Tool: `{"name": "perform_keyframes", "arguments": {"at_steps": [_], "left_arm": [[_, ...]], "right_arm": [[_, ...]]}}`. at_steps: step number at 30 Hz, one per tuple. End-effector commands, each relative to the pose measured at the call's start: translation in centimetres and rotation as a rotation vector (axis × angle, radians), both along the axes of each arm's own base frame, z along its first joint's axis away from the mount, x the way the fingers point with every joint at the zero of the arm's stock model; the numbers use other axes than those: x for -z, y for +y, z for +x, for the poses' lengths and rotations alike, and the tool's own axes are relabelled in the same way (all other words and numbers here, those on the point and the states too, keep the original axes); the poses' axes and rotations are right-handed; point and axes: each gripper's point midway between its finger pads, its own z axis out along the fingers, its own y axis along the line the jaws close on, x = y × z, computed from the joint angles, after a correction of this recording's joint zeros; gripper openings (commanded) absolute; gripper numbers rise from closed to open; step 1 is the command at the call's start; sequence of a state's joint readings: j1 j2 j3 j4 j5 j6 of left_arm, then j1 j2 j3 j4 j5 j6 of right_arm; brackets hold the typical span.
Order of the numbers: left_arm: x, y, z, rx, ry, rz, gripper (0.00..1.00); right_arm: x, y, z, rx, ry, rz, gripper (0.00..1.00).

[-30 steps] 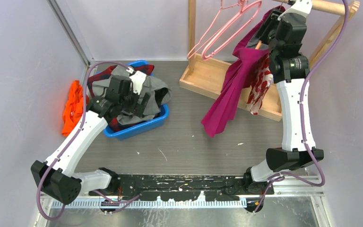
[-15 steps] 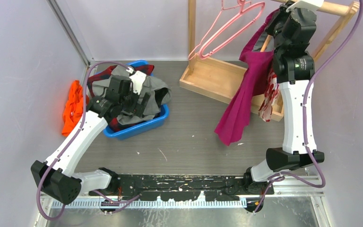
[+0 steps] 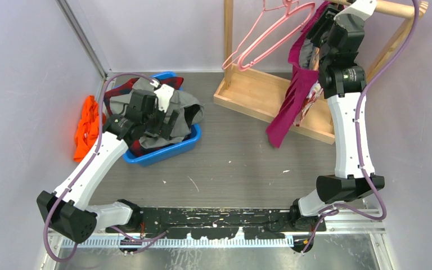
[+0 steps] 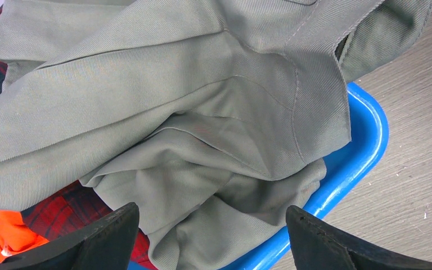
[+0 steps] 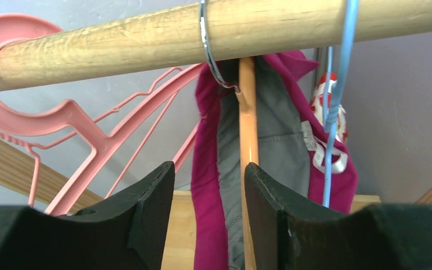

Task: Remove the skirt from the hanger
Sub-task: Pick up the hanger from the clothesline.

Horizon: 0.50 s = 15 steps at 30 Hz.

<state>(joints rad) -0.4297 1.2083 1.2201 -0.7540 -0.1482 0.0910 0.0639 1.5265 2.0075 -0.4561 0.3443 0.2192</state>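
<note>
The magenta skirt (image 3: pixel 292 95) hangs from an orange hanger (image 5: pixel 248 129) whose metal hook loops over the wooden rail (image 5: pixel 146 39). Its grey lining shows in the right wrist view. My right gripper (image 5: pixel 209 164) is up at the rail, just below it. Its jaws stand apart in front of the skirt (image 5: pixel 205 225), open, with the hanger's orange bar by the right fingertip. My left gripper (image 4: pixel 211 207) hovers open over a grey garment (image 4: pixel 174 112) in the blue bin (image 4: pixel 360 146), holding nothing.
Pink hangers (image 3: pixel 270 34) hang on the rail left of the skirt. A thin blue hanger (image 5: pixel 337 84) with a white-and-red garment (image 3: pixel 315 93) hangs to its right. The rack's wooden base (image 3: pixel 253 93) lies below. An orange cloth (image 3: pixel 87 126) lies left of the bin.
The skirt's loose lower end has swung back from the table's middle toward the rack and now hangs narrower. The right wrist shifted slightly at the rail. The left arm has not moved.
</note>
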Motion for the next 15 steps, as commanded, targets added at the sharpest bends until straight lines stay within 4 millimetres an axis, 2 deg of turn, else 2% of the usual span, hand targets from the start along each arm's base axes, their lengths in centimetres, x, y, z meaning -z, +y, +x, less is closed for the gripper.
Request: {"name": "perform_keyframes", "arguments": {"at_steps": [1,4,11,15], "left_arm": [[-1.3,-0.1,0.4,0.005,-0.059,-0.02,1.0],[-1.3,0.0,0.2,0.003,-0.06,-0.015,0.99],[-1.1,0.5,-0.4,0.001,-0.056,-0.002,1.0],[-0.7,0.7,-0.8,0.001,-0.047,0.005,1.0]], "right_arm": [[0.2,-1.6,-1.2,0.097,0.001,0.038,0.55],[1.3,-1.9,-1.1,0.125,0.032,0.067,0.57],[2.3,-2.0,-1.7,0.13,0.091,0.058,0.57],[4.6,-2.0,-1.9,0.13,0.16,0.053,0.57]]}}
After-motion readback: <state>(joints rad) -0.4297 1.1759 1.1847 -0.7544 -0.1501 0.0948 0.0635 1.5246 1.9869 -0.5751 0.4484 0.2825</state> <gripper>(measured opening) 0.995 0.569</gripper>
